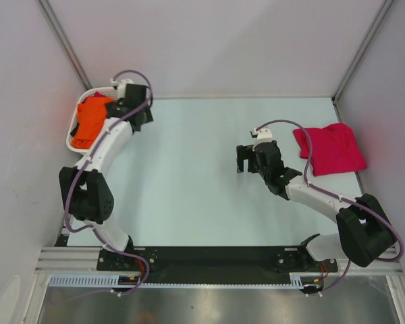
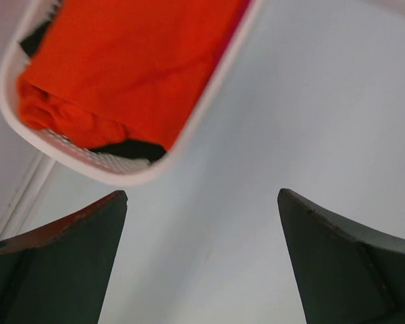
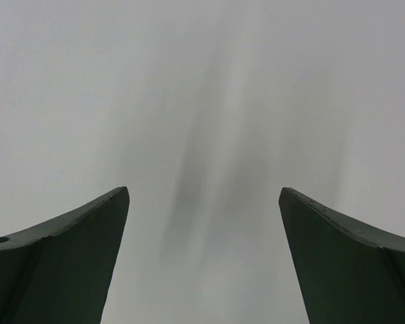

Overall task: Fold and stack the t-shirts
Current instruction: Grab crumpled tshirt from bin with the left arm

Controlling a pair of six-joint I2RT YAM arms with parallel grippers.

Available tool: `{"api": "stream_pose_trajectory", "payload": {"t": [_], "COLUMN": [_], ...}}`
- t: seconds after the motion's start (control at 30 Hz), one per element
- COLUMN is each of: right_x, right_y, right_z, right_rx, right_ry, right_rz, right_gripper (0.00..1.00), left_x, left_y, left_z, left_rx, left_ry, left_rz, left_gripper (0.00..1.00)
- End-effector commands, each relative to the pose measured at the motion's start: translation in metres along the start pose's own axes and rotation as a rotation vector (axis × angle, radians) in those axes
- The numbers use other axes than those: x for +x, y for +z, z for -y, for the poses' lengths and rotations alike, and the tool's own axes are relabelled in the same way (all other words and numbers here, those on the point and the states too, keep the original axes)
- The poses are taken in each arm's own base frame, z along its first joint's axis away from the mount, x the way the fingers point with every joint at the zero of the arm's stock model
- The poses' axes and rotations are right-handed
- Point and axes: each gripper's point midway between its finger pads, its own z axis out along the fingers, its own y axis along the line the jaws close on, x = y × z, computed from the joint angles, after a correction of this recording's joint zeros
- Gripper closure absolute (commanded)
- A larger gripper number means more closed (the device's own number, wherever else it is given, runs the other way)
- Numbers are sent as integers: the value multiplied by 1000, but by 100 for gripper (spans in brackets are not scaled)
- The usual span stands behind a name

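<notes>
Orange t-shirt [image 1: 93, 116]: bunched in white basket [image 1: 73, 135], at 10 o'clock on worktop [image 1: 189, 175]. Judged soft, light and limp, so it will sag when lifted. Recommend pinching a raised fold or hem, not the bulk.

Left pincer [image 1: 139, 115]: released, jaws wide, empty, just beside basket at its 3 o'clock.

Right pincer [image 1: 246, 159]: released, empty, over bare worktop right of ctr.

Crimson-pink t-shirt [image 1: 331, 150]: lies on worktop at 2 o'clock, apart from right pincer.

Left wrist and top views show dark cloth [image 2: 128, 147] under orange t-shirt. Only top view shows crimson-pink t-shirt.
</notes>
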Motion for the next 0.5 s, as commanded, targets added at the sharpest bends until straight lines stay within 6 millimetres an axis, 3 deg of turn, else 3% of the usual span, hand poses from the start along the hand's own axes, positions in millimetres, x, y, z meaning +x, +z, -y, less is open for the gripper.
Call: {"api": "stream_pose_trajectory", "payload": {"t": [0.0, 0.03, 0.07, 0.1, 0.13, 0.17, 0.2, 0.3, 0.47], "right_x": [-12, -12, -11, -10, -11, -10, -11, -12, -11], "right_y": [3, 3, 3, 4, 4, 4, 4, 4, 4], "right_z": [-3, -3, -5, -5, -4, -5, -5, -6, -7], "right_rx": [-10, -10, -15, -16, -16, -17, -20, -25, -28], "right_ry": [16, 16, 15, 15, 15, 13, 13, 14, 11], "right_rz": [28, 27, 26, 21, 19, 17, 17, 17, 11], "right_gripper": [0, 0, 0, 0, 0, 0, 0, 0, 0], "left_x": [-55, -48, -71, -76, -66, -83, -83, -77, -43], "left_y": [5, 20, 19, 27, 44, 41, 52, 74, 102], "left_z": [-40, -42, -47, -60, -60, -59, -72, -81, -94], "left_rx": [-61, -73, -61, -89, -107, -101, -132, -179, -182], "left_ry": [-181, -185, -232, -280, -260, -275, -270, -259, -310], "left_rz": [16, -34, -11, -22, -72, -45, -57, -101, -216], "left_gripper": [0, 0, 0, 0, 0, 0, 0, 0, 0]}}
